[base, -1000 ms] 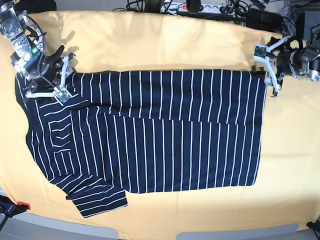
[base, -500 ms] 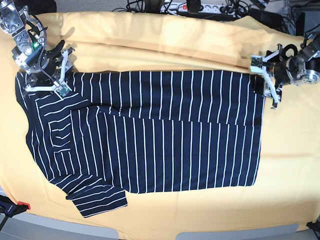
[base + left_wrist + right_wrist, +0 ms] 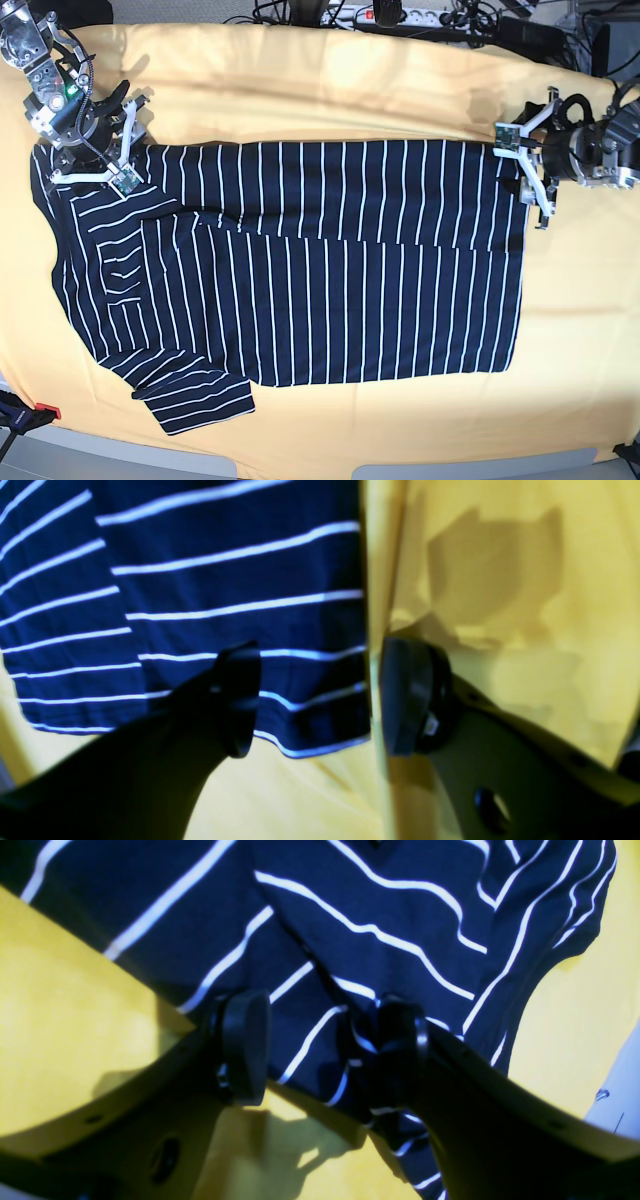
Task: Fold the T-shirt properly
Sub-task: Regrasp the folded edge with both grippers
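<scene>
T-shirt (image 3: 300, 270): we see it spread flat on the yellow cloth (image 3: 330, 80) that covers the table, collar end at the scene's left, hem at the right; its far long side is already folded over toward the middle, its near sleeve is still spread out at the near left

Change, left gripper (image 3: 532, 172): over the last second it has drifted from just off the far right hem corner to sit closer over that corner; its jaws stand wide apart and hold nothing

Change, right gripper (image 3: 112, 135): it has stayed almost still over the shoulder by the collar; jaws spread wide, nothing held

Meaning: we judge the far fold to be laid and released; the near side and sleeve remain to be folded

Left wrist view only: one pad (image 3: 240, 700) hovers over striped fabric, the other over bare yellow cloth, so the far folded edge runs between the jaws

Right wrist view only: the shirt (image 3: 400, 930) lies rumpled in layers under the open jaws; whether a pad touches the fabric we cannot tell

Base view only: the whole outline of the shirt and both arms at opposite ends
</scene>
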You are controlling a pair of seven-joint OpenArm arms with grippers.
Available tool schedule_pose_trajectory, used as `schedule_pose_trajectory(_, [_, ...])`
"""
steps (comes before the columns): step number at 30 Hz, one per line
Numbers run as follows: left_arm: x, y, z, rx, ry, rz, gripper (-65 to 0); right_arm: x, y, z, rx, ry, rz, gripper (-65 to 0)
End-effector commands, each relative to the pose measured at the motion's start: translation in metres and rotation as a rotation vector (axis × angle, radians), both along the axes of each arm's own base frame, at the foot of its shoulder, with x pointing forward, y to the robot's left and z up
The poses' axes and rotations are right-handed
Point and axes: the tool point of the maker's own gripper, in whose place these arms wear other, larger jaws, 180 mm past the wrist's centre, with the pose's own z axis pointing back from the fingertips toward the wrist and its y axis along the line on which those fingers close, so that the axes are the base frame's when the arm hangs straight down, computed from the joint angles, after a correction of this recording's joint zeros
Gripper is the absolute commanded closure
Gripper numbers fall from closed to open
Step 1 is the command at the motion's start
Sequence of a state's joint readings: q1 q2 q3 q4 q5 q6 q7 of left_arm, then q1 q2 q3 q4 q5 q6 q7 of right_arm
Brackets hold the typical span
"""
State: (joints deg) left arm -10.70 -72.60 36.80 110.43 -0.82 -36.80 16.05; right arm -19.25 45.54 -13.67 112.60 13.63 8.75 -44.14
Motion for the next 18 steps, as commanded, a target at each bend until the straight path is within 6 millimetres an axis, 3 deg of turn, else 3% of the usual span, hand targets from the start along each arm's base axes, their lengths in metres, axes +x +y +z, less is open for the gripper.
schedule_pose_trajectory(1, [0.01,0.007,0.014,0.018,-0.042,-0.004,-37.3,0.009,-0.002,0.012,-0.01,-0.045,0.011,-35.8])
schedule_pose_trajectory(3, [0.0,0.015,0.013,0.052,0.006,-0.028,-37.3,0.009,-0.002,0.012,-0.009,-0.046,0.011,-35.8])
schedule_pose_trajectory(14, [-0.001,0.019,0.013,0.061,0.009,-0.029,-37.3,0.009,-0.001,0.013,-0.005,-0.051,0.014,-35.8])
schedule_pose_trajectory(18, [-0.009,0.036,-0.002,0.129,0.025,-0.046,-37.3,0.009,0.0,0.012,-0.002,-0.051,0.014,-35.8])
